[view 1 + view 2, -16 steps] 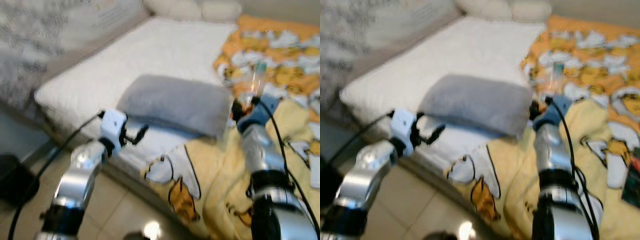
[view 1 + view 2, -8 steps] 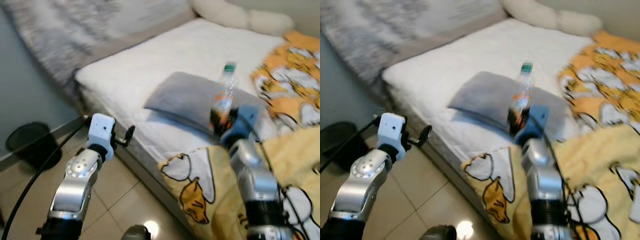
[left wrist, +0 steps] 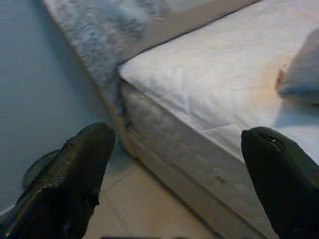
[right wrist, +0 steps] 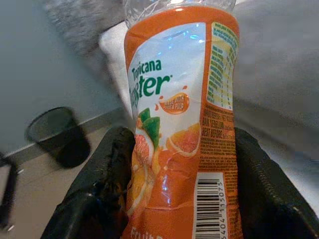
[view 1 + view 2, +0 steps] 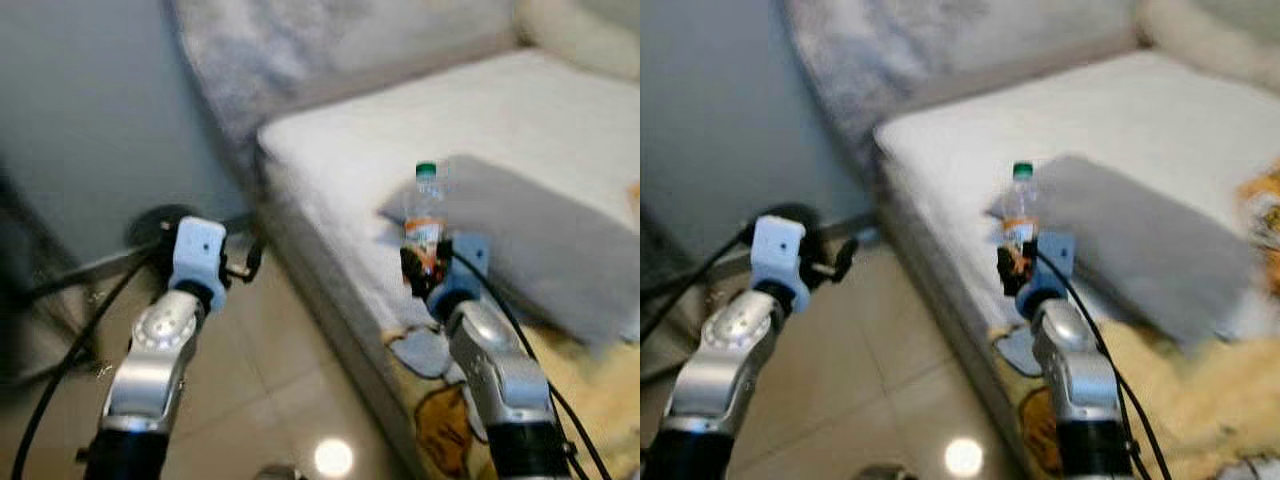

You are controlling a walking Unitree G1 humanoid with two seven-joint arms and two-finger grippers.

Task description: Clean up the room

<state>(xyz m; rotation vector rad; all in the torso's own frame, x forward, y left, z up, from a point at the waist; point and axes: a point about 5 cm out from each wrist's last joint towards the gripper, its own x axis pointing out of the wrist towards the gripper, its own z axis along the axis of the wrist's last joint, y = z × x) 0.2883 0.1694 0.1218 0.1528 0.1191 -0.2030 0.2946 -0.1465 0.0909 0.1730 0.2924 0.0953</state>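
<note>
Right gripper: holds bottle upright, green cap, orange label, over near edge of mattress. Grey pillow: on mattress, right. Left gripper: raised over tiled floor, left. Dark bin: far left, by wall.

The bottle is clear plastic, wrapped in a glossy orange printed label that catches the light, with a green plastic cap. The right hand has matt black, slightly rough fingers; the left hand looks the same. The arms are brushed silver metal. The mattress is quilted white cloth, the pillow soft grey fabric. The floor is glossy tile, mirroring a lamp.
</note>
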